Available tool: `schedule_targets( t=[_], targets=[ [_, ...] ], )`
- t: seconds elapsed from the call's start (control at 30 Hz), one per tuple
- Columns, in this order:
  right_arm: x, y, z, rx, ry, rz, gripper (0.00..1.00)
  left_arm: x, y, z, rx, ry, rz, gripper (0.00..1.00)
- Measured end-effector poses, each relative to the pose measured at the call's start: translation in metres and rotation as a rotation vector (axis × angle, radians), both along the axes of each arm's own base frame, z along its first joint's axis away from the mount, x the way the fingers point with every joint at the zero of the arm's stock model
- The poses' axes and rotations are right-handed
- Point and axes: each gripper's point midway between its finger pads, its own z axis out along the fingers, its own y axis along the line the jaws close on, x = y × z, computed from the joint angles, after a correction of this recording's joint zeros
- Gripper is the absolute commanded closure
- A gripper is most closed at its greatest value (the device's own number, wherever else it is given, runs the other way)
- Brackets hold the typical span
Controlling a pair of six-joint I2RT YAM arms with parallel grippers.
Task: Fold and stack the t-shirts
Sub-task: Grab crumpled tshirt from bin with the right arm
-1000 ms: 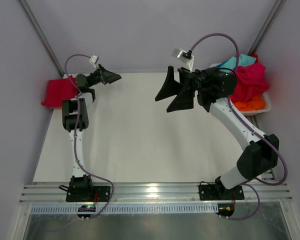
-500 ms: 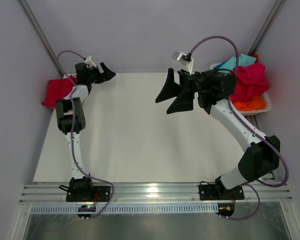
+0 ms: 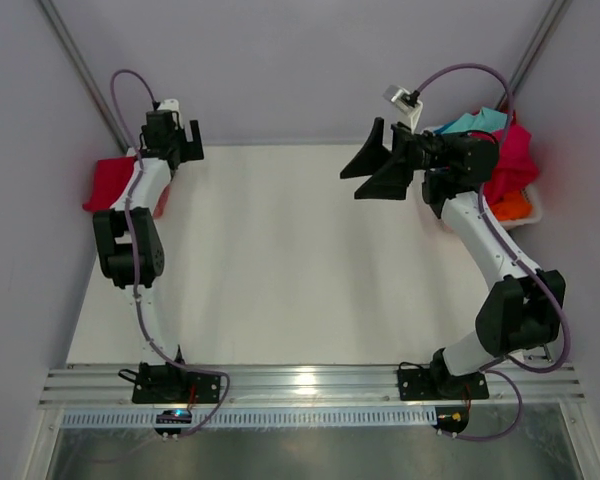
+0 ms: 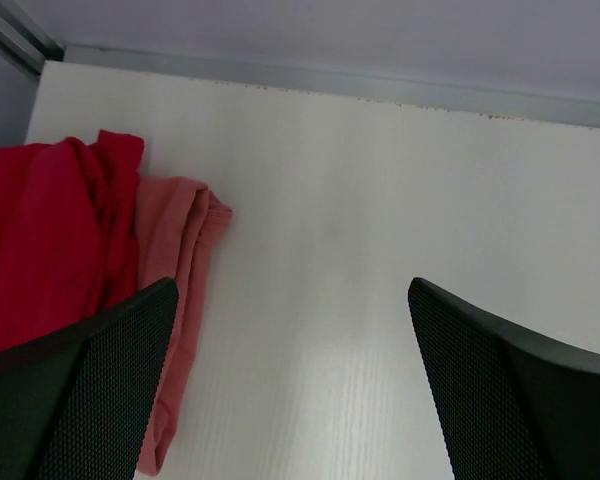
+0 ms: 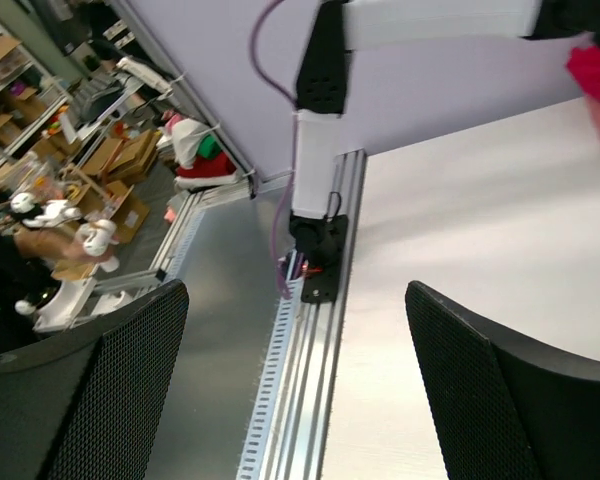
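A folded crimson-red t-shirt [image 3: 108, 183] lies on a salmon pink one at the table's far left edge. In the left wrist view the red t-shirt [image 4: 40, 235] and the salmon pink t-shirt [image 4: 180, 270] lie at the left, partly behind my left finger. My left gripper [image 3: 175, 148] hangs open just right of that stack, holding nothing [image 4: 292, 385]. My right gripper [image 3: 353, 185] is raised and open with nothing in it, left of the basket [image 5: 295, 395]. More t-shirts sit heaped in the basket: teal [image 3: 470, 122], crimson [image 3: 513, 160] and orange [image 3: 512, 207].
The white plastic basket [image 3: 530, 215] stands at the table's far right corner. Grey walls close in the back and both sides. A metal rail [image 3: 310, 382] with both arm bases runs along the near edge. The left arm's base [image 5: 320, 250] shows in the right wrist view.
My left gripper swung back and to the left, ending beside the folded stack. My right gripper drew back to the right, toward the basket. Both stayed open.
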Motion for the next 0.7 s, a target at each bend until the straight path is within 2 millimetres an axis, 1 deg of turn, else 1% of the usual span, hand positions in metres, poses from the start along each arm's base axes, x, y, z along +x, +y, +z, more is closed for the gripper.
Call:
schedule_targets(
  t=[0.03,0.07,0.13,0.2,0.27,0.3,0.4,0.43,0.5,0.53,0.6,0.7],
  targets=[
    [0.008,-0.005,0.001,0.0,-0.003,-0.022,0.06,-0.004,-0.001,0.016,0.003,-0.016,0.001,0.01],
    [0.017,-0.01,0.002,0.001,-0.006,-0.044,0.01,-0.008,-0.003,0.028,0.006,-0.027,0.001,0.01],
    [0.033,-0.017,0.009,0.002,-0.025,-0.076,0.01,-0.017,-0.005,0.056,0.012,-0.056,0.002,0.01],
    [0.048,-0.024,0.019,0.005,-0.053,-0.105,0.0,-0.026,-0.012,0.076,0.02,-0.074,-0.003,0.01],
    [0.063,-0.031,0.033,0.01,-0.097,-0.132,0.01,-0.034,-0.022,0.092,0.024,-0.084,-0.021,0.01],
    [0.067,-0.032,0.04,0.016,-0.117,-0.14,0.01,-0.039,-0.03,0.1,0.027,-0.088,-0.036,0.01],
    [0.081,-0.046,0.061,0.017,-0.185,-0.184,0.01,-0.052,-0.05,0.113,0.032,-0.084,-0.078,0.01],
    [0.088,-0.052,0.071,0.021,-0.221,-0.205,0.01,-0.056,-0.056,0.117,0.033,-0.08,-0.091,0.01],
    [0.098,-0.062,0.082,0.023,-0.259,-0.236,0.01,-0.064,-0.063,0.121,0.036,-0.069,-0.111,0.01],
    [0.105,-0.07,0.09,0.026,-0.282,-0.262,0.01,-0.069,-0.065,0.123,0.04,-0.062,-0.118,0.01],
    [0.117,-0.082,0.097,0.027,-0.304,-0.303,0.01,-0.076,-0.064,0.127,0.044,-0.048,-0.12,0.01],
    [0.136,-0.106,0.11,0.029,-0.347,-0.384,0.01,-0.086,-0.06,0.136,0.048,-0.038,-0.116,0.01]
  ],
)
